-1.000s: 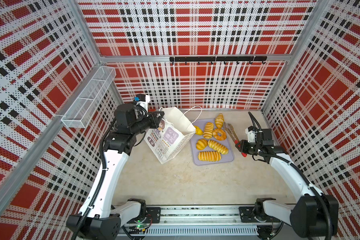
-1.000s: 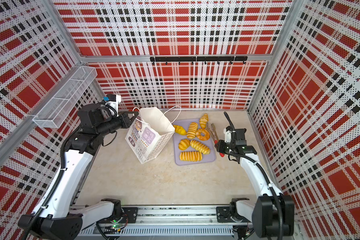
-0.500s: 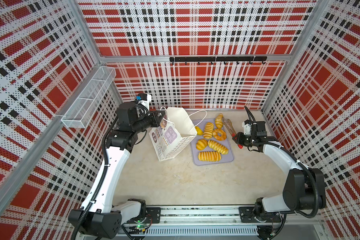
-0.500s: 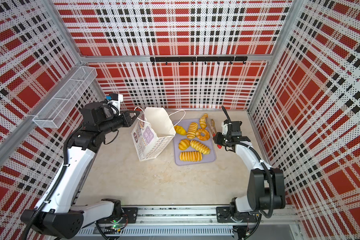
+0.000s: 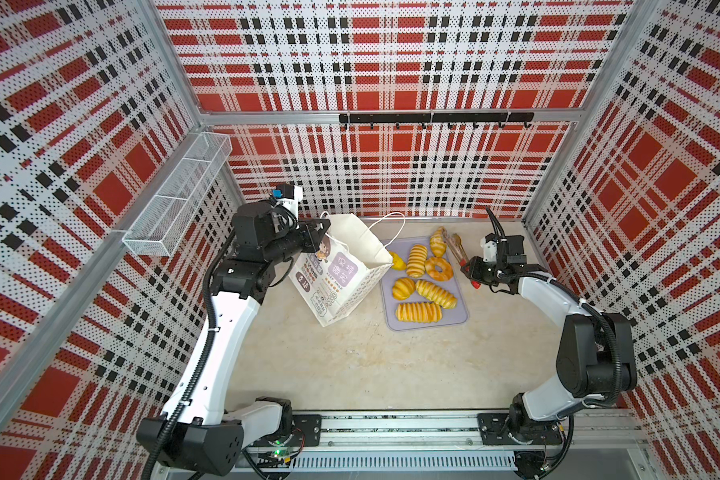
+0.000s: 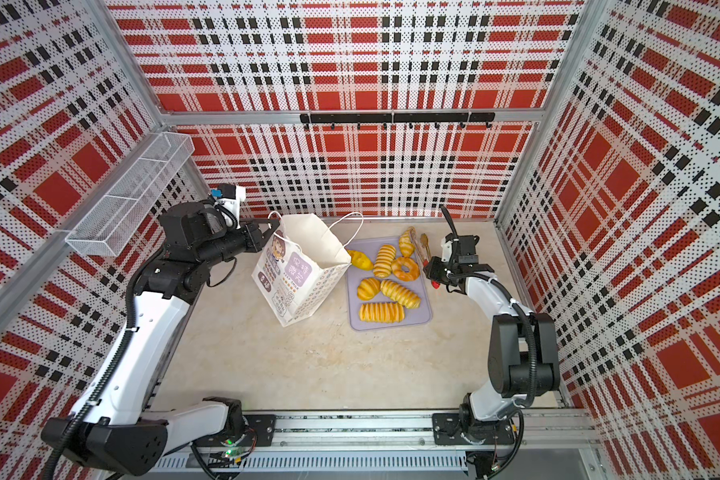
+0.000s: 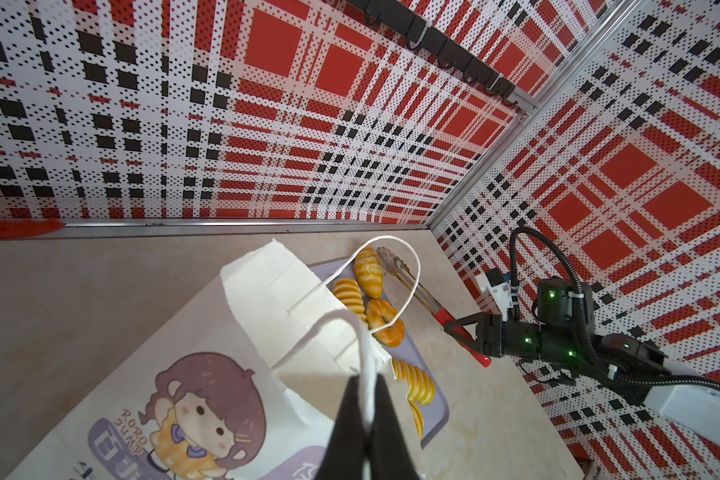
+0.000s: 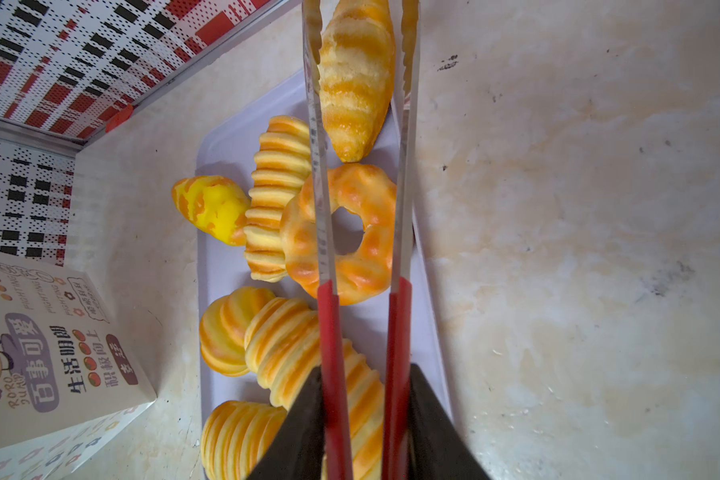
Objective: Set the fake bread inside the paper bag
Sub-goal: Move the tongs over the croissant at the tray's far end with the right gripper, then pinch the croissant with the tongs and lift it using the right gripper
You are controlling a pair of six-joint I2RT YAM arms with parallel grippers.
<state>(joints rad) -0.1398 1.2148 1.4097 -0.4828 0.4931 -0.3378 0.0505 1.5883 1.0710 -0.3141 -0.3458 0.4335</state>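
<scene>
Tongs (image 8: 329, 332) carried back along the tray (image 5: 460, 313) of fake bread (image 5: 418, 311).
Its cord (image 7: 366, 361) pinched in the left hand (image 7: 366, 384), the paper bag (image 5: 344, 274) is held open; tongs, clamped in the right hand (image 8: 364, 370), are aimed at the croissant (image 8: 356, 83).

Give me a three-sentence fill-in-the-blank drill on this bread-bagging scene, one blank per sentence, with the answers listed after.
1. The left gripper is shut on the paper bag's white cord ____.
2. The right gripper holds the tongs by their ____ handles.
3. The ring donut lies on the lilac ____.

Missing words: handle; red; tray.
</scene>
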